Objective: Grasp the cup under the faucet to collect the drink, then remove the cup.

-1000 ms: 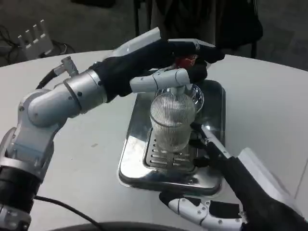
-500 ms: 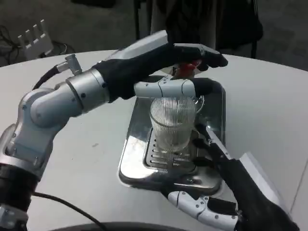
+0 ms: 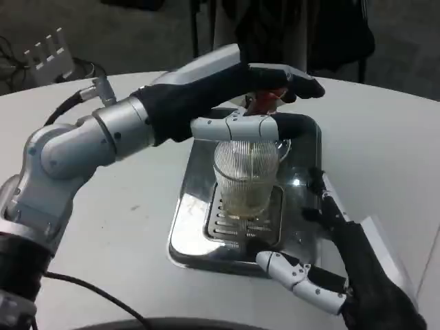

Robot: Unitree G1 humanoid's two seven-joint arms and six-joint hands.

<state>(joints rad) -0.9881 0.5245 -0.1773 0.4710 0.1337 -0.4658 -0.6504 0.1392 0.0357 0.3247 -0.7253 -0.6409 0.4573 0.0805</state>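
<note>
- Reaching across from the left, my left hand (image 3: 251,96) lies over the top of the drink dispenser, its dark fingers (image 3: 295,81) stretched past the red faucet handle (image 3: 269,98) and a white finger (image 3: 237,127) lying crosswise just above the cup's rim.
- I cannot tell whether that hand presses the handle or only covers it; it grips nothing I can make out.
- My ribbed clear cup (image 3: 245,177) stands upright on the slotted drip grate (image 3: 234,223), under the faucet, with a little pale drink showing at its bottom.
- That grate sits in the shiny steel drip tray (image 3: 196,237), which rests on the white table (image 3: 385,158).
- My right hand (image 3: 330,261) is low at the tray's near right corner, fingers spread apart and holding nothing.
- Its dark fingers (image 3: 323,199) point up along the tray's right side, near the cup but apart from it; its white finger (image 3: 295,275) lies by the tray's front edge.
</note>
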